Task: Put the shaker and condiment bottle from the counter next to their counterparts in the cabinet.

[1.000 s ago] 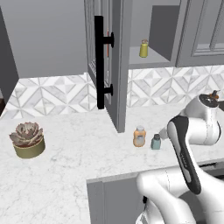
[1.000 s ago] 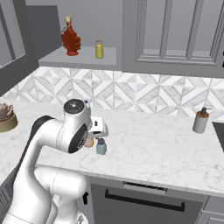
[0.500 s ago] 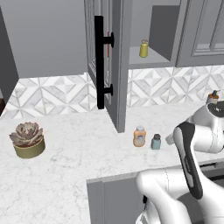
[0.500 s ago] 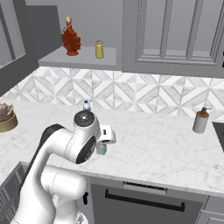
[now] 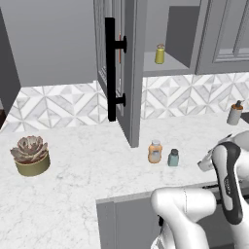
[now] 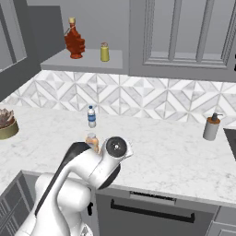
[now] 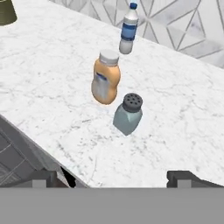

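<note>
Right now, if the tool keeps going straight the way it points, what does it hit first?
Most likely the shaker, which stands on the counter nearly centred ahead of the open tool. The condiment bottle stands just beyond and to one side. Depth is hard to judge, so it might meet bare marble first.

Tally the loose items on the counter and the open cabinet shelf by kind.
Bottles: 4 (orange condiment bottle, water bottle, yellow bottle, red decanter)
Shakers: 1 (shaker)
Pump dispensers: 1
Potted succulents: 1
Total: 7
</note>
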